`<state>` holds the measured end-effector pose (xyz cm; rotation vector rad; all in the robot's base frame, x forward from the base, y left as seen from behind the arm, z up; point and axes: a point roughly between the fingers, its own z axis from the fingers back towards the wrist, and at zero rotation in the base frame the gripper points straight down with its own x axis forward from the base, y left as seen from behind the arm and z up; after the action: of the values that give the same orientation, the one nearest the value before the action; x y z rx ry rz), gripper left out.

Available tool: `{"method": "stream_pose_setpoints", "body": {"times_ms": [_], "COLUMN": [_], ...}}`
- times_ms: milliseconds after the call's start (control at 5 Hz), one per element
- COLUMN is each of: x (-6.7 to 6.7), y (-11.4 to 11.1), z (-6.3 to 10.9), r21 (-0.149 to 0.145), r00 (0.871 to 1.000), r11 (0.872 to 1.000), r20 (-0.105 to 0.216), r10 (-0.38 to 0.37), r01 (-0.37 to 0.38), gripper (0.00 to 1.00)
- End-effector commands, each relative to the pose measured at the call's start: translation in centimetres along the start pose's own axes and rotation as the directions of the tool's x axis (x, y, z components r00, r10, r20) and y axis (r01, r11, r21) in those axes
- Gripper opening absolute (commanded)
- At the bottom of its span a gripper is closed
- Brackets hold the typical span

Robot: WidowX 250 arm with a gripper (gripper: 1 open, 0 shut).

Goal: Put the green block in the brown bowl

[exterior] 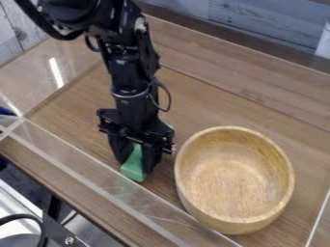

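Camera view: the hand [137, 154] points straight down, pinching the green block [134, 165] on the surface [233, 87], so it can be lifted toward the brown bowl [234, 179] just beside.

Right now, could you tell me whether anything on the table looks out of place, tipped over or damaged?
Nothing stands out. The brown bowl sits upright and empty on the table, with no visible damage. The gripper points straight down, its fingers on either side of the green block, which lies on the table just left of the bowl.
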<state>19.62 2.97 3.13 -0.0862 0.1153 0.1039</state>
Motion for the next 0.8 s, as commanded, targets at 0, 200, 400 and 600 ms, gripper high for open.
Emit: {"method": "stream_pose_setpoints", "body": {"times_ms": [0, 200, 400, 600], "x": [0.88, 0.82, 0.82, 0.71], "y": [-0.29, -0.4, -0.45, -0.43], "z": [1.9, 2.38, 2.44, 2.42], "r21": [-0.003, -0.013, -0.019, -0.023], "r00": [0.998, 0.998, 0.998, 0.998], "r11": [1.0, 1.0, 1.0, 1.0], "r20": [0.057, 0.061, 0.065, 0.066], "r10": [-0.009, -0.006, -0.008, -0.011], "r01": [0.009, 0.007, 0.009, 0.013], "gripper": [0.0, 0.0, 0.0, 0.0]}}
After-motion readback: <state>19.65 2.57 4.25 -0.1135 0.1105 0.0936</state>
